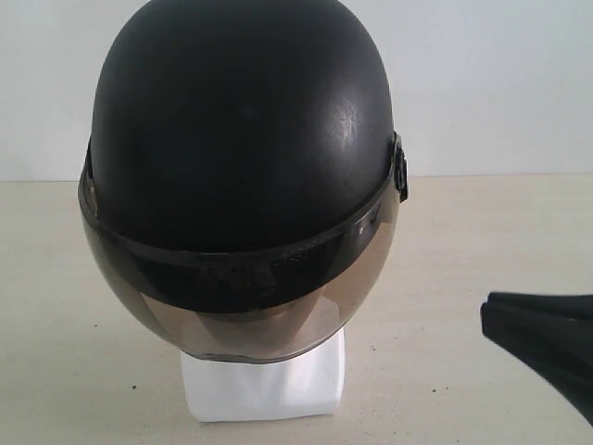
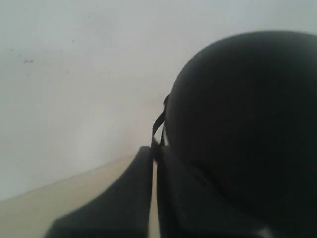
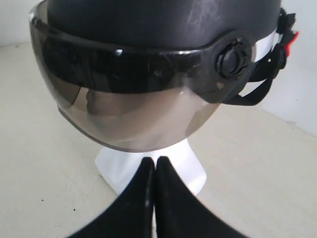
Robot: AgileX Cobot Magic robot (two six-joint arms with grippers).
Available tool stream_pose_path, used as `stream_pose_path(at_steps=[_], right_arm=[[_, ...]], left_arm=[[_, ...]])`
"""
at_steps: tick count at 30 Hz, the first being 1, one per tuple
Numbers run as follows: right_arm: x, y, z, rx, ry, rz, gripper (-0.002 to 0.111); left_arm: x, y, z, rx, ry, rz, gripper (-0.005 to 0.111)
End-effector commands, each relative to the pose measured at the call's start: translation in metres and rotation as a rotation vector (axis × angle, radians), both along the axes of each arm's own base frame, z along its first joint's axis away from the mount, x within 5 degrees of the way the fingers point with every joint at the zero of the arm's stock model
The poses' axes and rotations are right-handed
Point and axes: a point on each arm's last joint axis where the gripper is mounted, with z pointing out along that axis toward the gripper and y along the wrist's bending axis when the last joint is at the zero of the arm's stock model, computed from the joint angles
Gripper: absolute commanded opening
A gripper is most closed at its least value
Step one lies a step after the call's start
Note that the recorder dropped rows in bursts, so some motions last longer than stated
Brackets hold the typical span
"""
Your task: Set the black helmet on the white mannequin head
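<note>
Your R gripper (image 1: 493, 321) is closed tight, w/ both fingers pressed flat together and nothing between them. It sits low over the table (image 1: 463, 232), at abt the height of the white mannequin head (image 1: 264, 385)'s base. It's clear of the base, not touching. The black helmet (image 1: 241, 120) is straight ahead of those fingertips and higher up. It's seated down on the head, w/ the shell covering the crown. The smoky visor (image 1: 241, 306) hangs over the face. From the R wrist cam you can make out the nose and cheek thru the tint. Only the neck and base show below the visor rim.

Your L gripper (image 2: 154, 151) is to the left of the helmet, out of sight in the ext. view. Its fingers (image 2: 129, 198) are all but together, w/ just a thin slit between them. The shell is right beside the hand, very near. A black strap (image 2: 158, 124) runs from the helmet edge down to the tips. Can't tell if it's pinched or only lying there.
</note>
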Motion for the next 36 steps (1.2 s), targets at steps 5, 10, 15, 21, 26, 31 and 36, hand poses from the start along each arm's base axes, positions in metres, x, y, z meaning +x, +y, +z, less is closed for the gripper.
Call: stream_pose_path(at_steps=[5, 10, 15, 21, 26, 31, 36], right_arm=[[-0.003, 0.001, -0.011, 0.079, 0.036, 0.014, 0.000], [-0.003, 0.001, -0.011, 0.094, 0.059, 0.009, 0.000], [-0.003, 0.001, -0.011, 0.094, 0.059, 0.009, 0.000], [-0.003, 0.001, -0.011, 0.094, 0.059, 0.009, 0.000], [-0.003, 0.001, -0.011, 0.094, 0.059, 0.009, 0.000], [-0.003, 0.000, -0.012, 0.091, 0.060, 0.007, 0.000], [-0.003, -0.011, -0.004, 0.107, -0.038, -0.037, 0.000]], left_arm=[[-0.021, 0.008, -0.051, -0.009, 0.079, 0.097, 0.005], [-0.023, 0.004, -0.064, -0.016, 0.124, 0.052, 0.005], [-0.025, -0.002, -0.064, -0.022, 0.137, -0.018, 0.005], [-0.025, -0.002, -0.064, -0.022, 0.137, -0.018, 0.005], [-0.025, -0.002, -0.064, -0.022, 0.137, -0.018, 0.005], [-0.025, -0.002, -0.064, -0.022, 0.137, -0.018, 0.005], [-0.025, -0.001, -0.064, -0.021, 0.135, -0.006, 0.005]])
